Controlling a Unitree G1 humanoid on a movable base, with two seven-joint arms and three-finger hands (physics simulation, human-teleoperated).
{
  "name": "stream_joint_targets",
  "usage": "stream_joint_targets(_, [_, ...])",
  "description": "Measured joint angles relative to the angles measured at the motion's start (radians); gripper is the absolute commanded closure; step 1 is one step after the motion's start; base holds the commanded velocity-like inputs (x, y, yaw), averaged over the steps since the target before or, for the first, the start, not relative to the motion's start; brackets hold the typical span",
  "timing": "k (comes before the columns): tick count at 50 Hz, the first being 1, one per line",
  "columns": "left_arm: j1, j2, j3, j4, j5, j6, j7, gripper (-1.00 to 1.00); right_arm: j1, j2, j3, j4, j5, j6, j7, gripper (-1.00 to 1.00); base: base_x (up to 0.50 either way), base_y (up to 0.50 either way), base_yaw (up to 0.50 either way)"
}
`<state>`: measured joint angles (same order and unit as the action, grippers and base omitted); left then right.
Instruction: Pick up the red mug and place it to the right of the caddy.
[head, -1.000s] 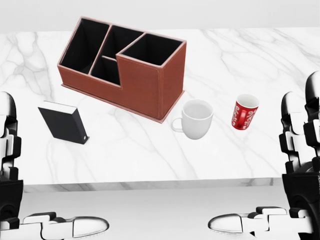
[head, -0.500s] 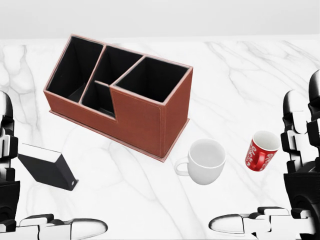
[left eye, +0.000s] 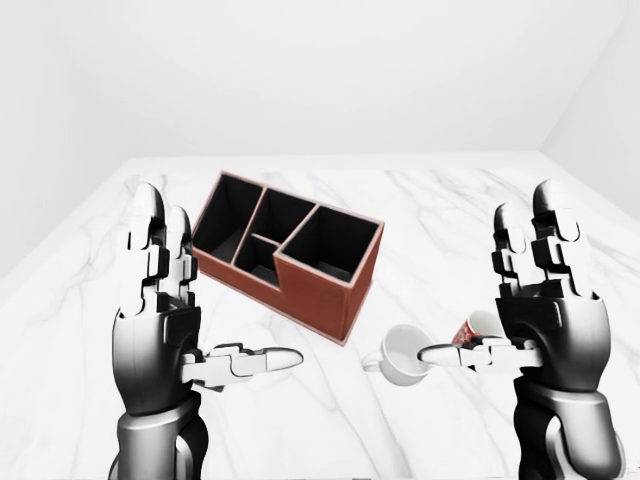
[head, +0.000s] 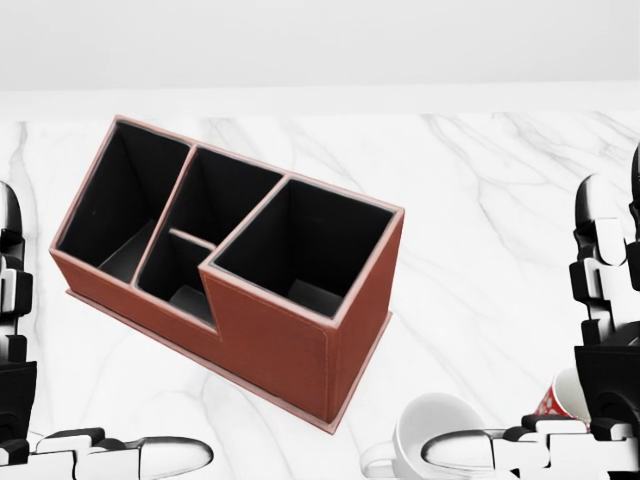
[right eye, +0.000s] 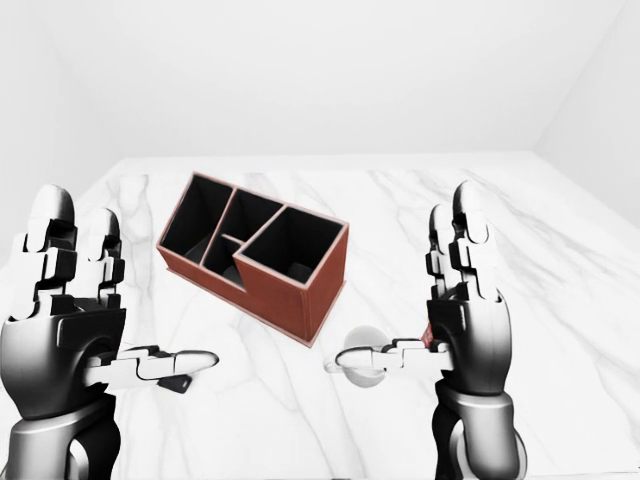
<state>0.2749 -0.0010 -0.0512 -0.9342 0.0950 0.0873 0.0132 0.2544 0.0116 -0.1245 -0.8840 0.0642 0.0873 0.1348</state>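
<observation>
Left-eye view showed the red mug low on the right, on the white bench. Most of it hid behind my right hand. It sat just to the right of a white mug, and the brown caddy stood up and to the left of both. I guessed the red mug was light, hard and smooth, so it could slip, and it could break if I dropped it. I thought the best hold was around its round body, with my thumb on one side and two fingers on the other. Its handle was too hidden for me to say which way it pointed. My right hand stood upright with its fingers straight up and its thumb poking left, wide open and holding nothing. My left hand looked the same on the other side, open and holding nothing.

Head view showed the caddy big in the middle. Only a small red bit of the mug peeked out at the bottom right, beside my dark right hand. The white mug was cut off by the bottom edge.

Right-eye view showed just a tiny red sliver by my right thumb. Both hands were up above the bench, apart from the mug, not touching anything.
</observation>
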Motion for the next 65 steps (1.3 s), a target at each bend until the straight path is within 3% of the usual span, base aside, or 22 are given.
stream_joint_targets(12, [-0.003,-0.001,0.004,0.002,-0.001,0.000,-0.001,-1.00,-0.001,0.002,-0.003,-0.005,0.003,0.000,-0.001,-1.00,0.49,0.00,0.00])
stream_joint_targets(54, [0.002,-0.002,0.009,-0.020,-0.006,0.000,-0.006,-1.00,0.004,0.005,-0.022,-0.020,0.028,0.000,-0.009,-1.00,0.06,-0.08,0.00])
stream_joint_targets(58, [0.004,-0.002,0.012,-0.026,-0.009,0.000,-0.008,-1.00,0.001,-0.001,-0.049,-0.033,0.036,0.000,-0.001,-1.00,0.00,0.00,0.00])
stream_joint_targets(65, [0.004,-0.003,0.018,-0.047,-0.014,0.000,-0.012,-1.00,-0.040,-0.049,-0.194,-0.056,0.037,0.000,0.063,-1.00,0.00,0.00,0.00])
